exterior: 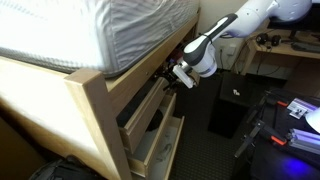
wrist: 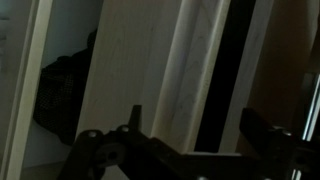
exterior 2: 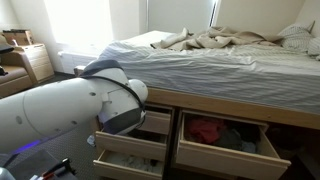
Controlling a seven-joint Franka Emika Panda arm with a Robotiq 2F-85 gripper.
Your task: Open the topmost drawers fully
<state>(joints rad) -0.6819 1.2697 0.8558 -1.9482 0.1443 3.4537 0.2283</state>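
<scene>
Jaws: spread apart, gripping nothing. The wrist view shows a pale wood panel (wrist: pixel 190 70) upright just beyond them. Arm (exterior: pixel 215 40) reaches in from the far right and puts the jaws just under the bed frame (exterior: pixel 95 100), at the left topmost drawer (exterior 2: pixel 140 143), which is partly out. Its long axis runs along the bed; pull lies outward. Right topmost drawer (exterior 2: pixel 230 160) sits further out, red clothes inside. Fronts flat, blond, handle-less; edge grip likely.

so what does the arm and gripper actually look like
The arm is glossy white, built of fat rounded links, and an exterior view shows a dark ring at one joint. Near the wrist it turns grey and black, ending in a black gripper with blocky fingers. No markings are readable.
</scene>
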